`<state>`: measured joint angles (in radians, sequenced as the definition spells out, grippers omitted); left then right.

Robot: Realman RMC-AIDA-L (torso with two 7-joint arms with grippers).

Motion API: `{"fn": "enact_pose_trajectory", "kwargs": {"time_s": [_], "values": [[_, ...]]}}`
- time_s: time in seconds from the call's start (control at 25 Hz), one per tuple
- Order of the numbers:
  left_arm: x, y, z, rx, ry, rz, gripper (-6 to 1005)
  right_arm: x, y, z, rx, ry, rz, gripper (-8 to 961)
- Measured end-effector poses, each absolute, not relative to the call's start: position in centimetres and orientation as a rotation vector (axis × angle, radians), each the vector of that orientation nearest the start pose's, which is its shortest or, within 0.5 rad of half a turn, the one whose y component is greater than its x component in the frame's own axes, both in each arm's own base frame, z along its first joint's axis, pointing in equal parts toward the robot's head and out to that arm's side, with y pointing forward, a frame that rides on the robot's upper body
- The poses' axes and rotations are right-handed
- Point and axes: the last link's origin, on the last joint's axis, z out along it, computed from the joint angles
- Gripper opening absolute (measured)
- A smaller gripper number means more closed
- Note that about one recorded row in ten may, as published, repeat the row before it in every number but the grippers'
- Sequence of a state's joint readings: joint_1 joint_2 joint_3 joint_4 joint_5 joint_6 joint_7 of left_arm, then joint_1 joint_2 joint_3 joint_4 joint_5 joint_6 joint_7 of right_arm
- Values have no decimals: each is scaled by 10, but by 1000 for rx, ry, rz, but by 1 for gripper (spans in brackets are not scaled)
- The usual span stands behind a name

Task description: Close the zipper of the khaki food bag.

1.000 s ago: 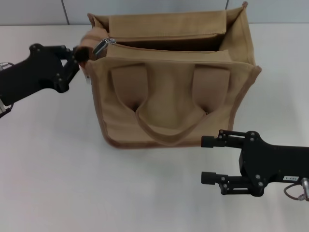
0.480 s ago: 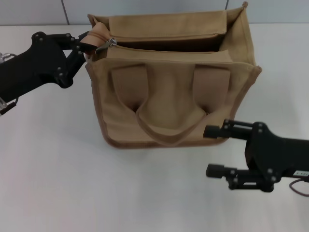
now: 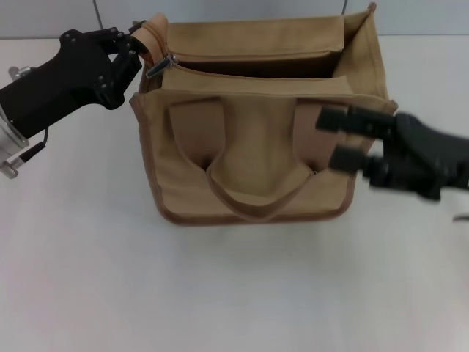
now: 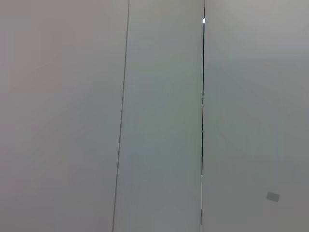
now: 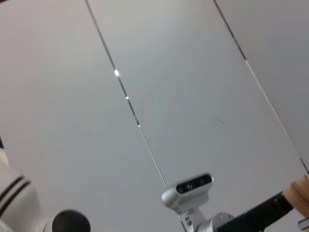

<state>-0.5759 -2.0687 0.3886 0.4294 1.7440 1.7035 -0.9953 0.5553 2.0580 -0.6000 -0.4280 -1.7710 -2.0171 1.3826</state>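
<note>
The khaki food bag (image 3: pixel 256 147) stands on the white table with one loop handle lying down its near side. Its zipper (image 3: pixel 249 67) is open along the top, and the silver pull tab (image 3: pixel 157 67) sits at the left end. My left gripper (image 3: pixel 130 45) is at the bag's upper left corner, shut on the fabric end there and holding it lifted. My right gripper (image 3: pixel 338 138) is open and empty in front of the bag's near right side. The left wrist view shows only wall.
The white table (image 3: pixel 110 257) runs out to the front and left of the bag. A grey panelled wall (image 3: pixel 44 15) stands behind it. The right wrist view shows wall panels and the robot's left wrist camera (image 5: pixel 188 187).
My left gripper has risen and moved right, lifting the bag's left corner. My right gripper has come up from the table's front right to the bag's right side.
</note>
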Motion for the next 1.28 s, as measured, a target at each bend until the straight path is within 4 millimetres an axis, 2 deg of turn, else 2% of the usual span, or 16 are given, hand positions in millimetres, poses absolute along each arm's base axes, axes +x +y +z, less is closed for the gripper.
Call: {"fn": "enact_pose_trajectory", "kwargs": {"time_s": [0.04, 0.24, 0.6, 0.96, 1.28], "values": [[-240, 338, 29, -2311, -290, -1231, 20, 213, 293, 24, -2766, 674, 1546, 742], [-235, 345, 29, -2296, -332, -1262, 20, 204, 310, 36, -2780, 759, 1519, 742], [-233, 352, 25, -2288, -452, -1280, 21, 200, 323, 35, -2767, 842, 1467, 741], [-234, 351, 27, -2277, -488, -1318, 22, 182, 344, 34, -2787, 971, 1423, 742], [-239, 339, 28, -2257, -489, -1365, 23, 151, 370, 31, -2904, 1050, 1163, 741]]}}
